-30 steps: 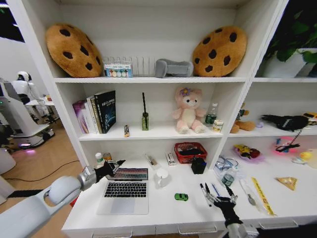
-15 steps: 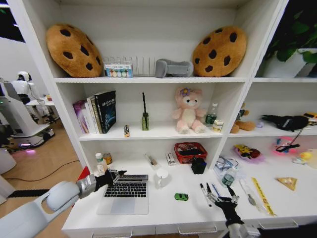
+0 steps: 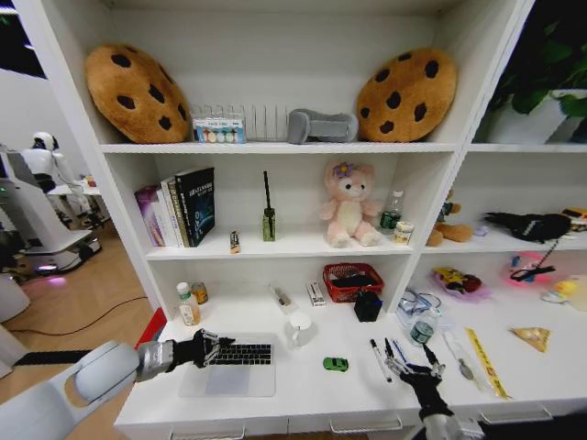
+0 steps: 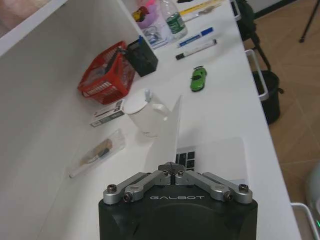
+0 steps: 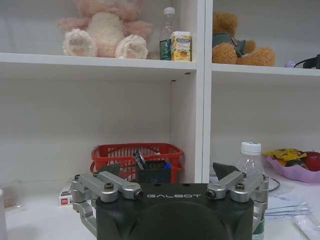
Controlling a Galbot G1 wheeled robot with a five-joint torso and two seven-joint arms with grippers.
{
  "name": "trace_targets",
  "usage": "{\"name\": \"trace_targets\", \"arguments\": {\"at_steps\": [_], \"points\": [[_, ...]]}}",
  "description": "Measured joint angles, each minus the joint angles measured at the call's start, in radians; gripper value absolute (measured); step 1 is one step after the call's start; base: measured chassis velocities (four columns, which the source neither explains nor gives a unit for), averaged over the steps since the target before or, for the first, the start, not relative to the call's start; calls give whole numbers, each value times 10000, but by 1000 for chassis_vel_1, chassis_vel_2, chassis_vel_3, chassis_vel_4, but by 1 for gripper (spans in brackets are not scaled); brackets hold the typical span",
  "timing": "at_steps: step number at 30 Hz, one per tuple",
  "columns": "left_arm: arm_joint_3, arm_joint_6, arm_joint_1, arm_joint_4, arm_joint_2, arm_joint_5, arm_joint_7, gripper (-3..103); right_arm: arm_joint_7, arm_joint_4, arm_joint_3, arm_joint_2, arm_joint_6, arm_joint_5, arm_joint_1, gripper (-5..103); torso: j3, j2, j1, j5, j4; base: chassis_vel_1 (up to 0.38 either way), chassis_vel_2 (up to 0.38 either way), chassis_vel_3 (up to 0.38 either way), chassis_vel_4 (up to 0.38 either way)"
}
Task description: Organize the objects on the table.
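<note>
While lid about upright, left end effector (image 3: 209,348) on laptop (image 3: 231,367) rear edge.

The left pincer (image 3: 215,347) has swung the laptop (image 3: 229,367) lid forward until about upright

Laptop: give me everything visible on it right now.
The laptop is slim and silver, with a black keyboard and a plain palm rest facing the robot. It lies flat near the left front of the table. Its lid is about upright; in the left wrist view it shows as a thin pale panel edge-on. The left gripper is at the lid's edge, fingers closed. A white jug stands just right of it, apart.
</note>
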State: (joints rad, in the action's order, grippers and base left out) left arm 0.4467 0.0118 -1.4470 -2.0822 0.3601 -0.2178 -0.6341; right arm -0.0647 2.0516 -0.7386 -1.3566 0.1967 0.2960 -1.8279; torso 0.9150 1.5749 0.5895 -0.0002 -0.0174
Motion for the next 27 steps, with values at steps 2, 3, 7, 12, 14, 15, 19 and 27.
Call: {"name": "trace_targets", "arguments": {"at_steps": [2,3,7,12,14,15,19,27], "points": [[464,241,-340,-11,57,286,-639,0,-6,0,4,14,-9,15,22,100,0,0,0,-1,0,0,0,0,0],[752,437,-524,-10,95,525,-1147,0,-12,0,9,19,-16,23,38,100,0,0,-1,0,0,0,0,0,0],[1198,1175,-758,102,249,1262,-2279,0,-73,29,21,14,-25,26,42,100,0,0,0,0,-3,0,0,0,0],[1272,1384,-917,151,456,1467,-2565,0,-96,59,-5,9,-25,36,10,100,0,0,0,-1,-2,0,0,0,0],[1529,1384,-977,146,522,883,-2565,0,-98,59,-48,6,-18,56,-11,100,0,0,0,-3,0,0,0,0,0],[1529,1384,-977,146,522,883,-2565,0,-98,59,-48,6,-18,56,-11,100,0,0,0,-3,0,0,0,0,0],[2250,1132,-734,33,226,-764,-2625,0,-99,58,-14,-2,-11,54,-11,100,0,0,0,1,-4,0,0,0,0],[1832,731,-558,-22,165,-2112,-464,0,-126,94,92,8,-76,46,126,100,0,0,0,4,-1,0,0,0,0]]}}
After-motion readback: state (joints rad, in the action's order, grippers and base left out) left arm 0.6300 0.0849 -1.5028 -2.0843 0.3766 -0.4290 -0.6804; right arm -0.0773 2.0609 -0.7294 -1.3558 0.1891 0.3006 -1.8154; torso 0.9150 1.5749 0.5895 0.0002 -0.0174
